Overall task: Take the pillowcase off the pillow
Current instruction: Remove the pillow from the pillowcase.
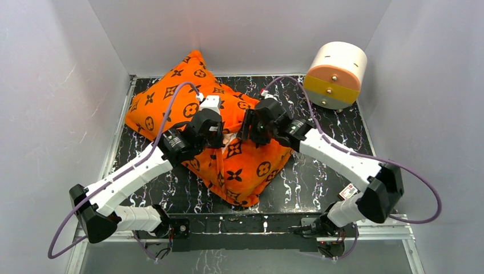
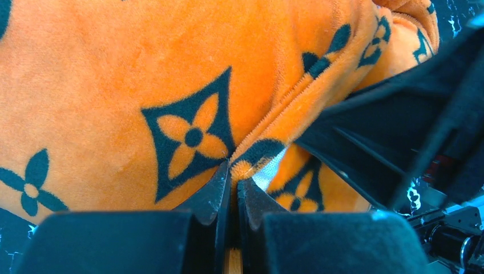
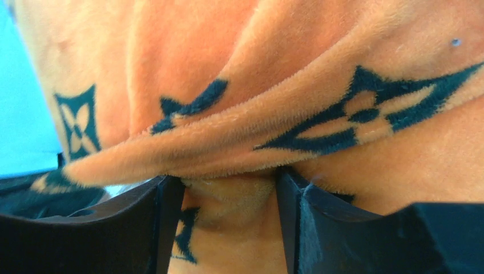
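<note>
The orange pillowcase (image 1: 171, 100) with black flower motifs covers the pillow, which lies diagonally on the black marbled table (image 1: 319, 171). The pillow is hidden except for a small white patch (image 2: 267, 172) at the opening hem, also seen between the grippers in the top view (image 1: 229, 137). My left gripper (image 1: 220, 136) is over the pillow's middle and is shut on the hem of the pillowcase (image 2: 85, 85), fingertips pinching it (image 2: 234, 171). My right gripper (image 1: 247, 131) faces it from the right. Its jaws (image 3: 225, 178) stand open, pressed into the pillowcase (image 3: 285, 68) under a fold.
A white-and-orange round drum (image 1: 335, 74) stands at the back right of the table. White walls enclose the table on the left, back and right. Both arms reach inward from the near edge, their purple cables looping above them.
</note>
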Available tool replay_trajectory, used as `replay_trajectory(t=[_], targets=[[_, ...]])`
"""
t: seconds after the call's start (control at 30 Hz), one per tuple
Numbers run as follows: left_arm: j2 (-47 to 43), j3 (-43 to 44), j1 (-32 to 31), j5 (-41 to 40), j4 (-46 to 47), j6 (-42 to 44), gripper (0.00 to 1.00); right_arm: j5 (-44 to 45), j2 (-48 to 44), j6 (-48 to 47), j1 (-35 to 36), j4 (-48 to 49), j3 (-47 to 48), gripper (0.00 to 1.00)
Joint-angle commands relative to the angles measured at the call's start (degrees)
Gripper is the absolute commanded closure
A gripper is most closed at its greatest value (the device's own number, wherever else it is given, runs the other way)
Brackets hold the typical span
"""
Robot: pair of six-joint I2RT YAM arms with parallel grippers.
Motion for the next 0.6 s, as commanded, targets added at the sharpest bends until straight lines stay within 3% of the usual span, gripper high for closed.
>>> replay_trajectory(t=[0.0, 0.03, 0.13, 0.17, 0.3, 0.37, 0.5, 0.57], targets=[[-1.96, 0.11, 0.48, -1.43, -1.02, -0.69, 1.0, 10.16, 3.56, -1.68, 0.76, -5.77, 4.79, 0.39], [-2.33, -0.48, 0.48, -1.46, -1.07, -0.77, 1.0, 12.82, 1.98, -2.68, 0.68, -5.07, 3.41, 0.44], [-3.79, -1.61, 0.5, -1.42, -1.6, -0.79, 1.0, 15.94, -4.33, -4.77, -1.89, -2.41, -2.1, 0.79], [-4.63, -1.85, 0.5, -1.32, -1.91, -0.67, 1.0, 15.11, -6.32, -5.23, -3.99, -2.28, -3.81, 0.84], [-6.78, -2.09, 0.54, -2.92, -4.74, -0.27, 1.0, 9.97, -13.27, -8.26, -13.86, -4.05, -9.39, 0.88], [-7.54, -1.49, 0.58, -5.13, -6.8, -0.27, 1.0, 9.03, -15.06, -10.1, -19.14, -6.66, -10.71, 1.0], [-8.72, 0.97, 0.58, -9.82, -11.87, -1.11, 1.0, 7.4, -15.76, -15.4, -30.21, -10.08, -12.19, 1.0], [-10.75, -0.01, 0.58, -10.32, -10.25, -0.62, 1.0, 2.01, -14.45, -17.54, -34.86, -9.8, -11.72, 0.99]])
